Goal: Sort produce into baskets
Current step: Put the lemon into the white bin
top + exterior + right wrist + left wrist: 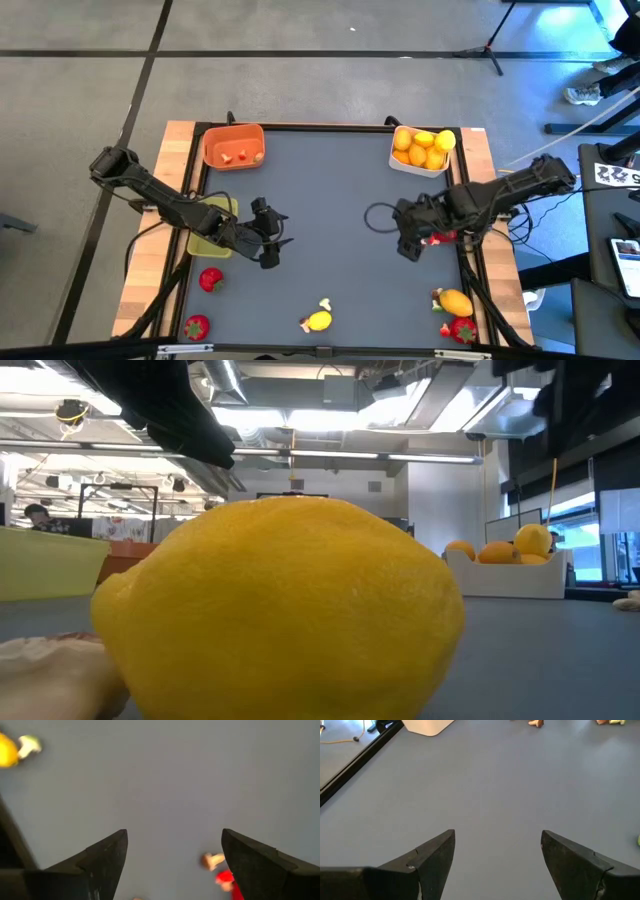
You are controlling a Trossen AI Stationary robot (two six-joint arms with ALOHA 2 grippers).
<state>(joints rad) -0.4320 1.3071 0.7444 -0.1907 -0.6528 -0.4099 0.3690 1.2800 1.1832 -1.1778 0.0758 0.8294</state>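
My left gripper [272, 236] [497, 851] stands open above bare mat, just right of the yellow-green basket [212, 230], and touches nothing. Toward the right edge, my right gripper [408, 238] [172, 851] also stands open, pointing steeply down over the mat; a small pale-and-red bit [212, 861] lies beside one of its fingers. The orange basket [232, 147] at the far left holds small bits. The white basket [423, 150] at the far right holds several citrus fruits. A lemon [318, 321] [280, 610] lies on the mat at the near edge, next to a pale bit [325, 303].
Two strawberries [210, 279] [196, 326] lie near left. An orange-yellow fruit [455, 301] and a strawberry [462, 330] lie near right. A red piece [440, 238] sits beside my right gripper. Bare mat spans the middle of the table, between wooden side rails [176, 190].
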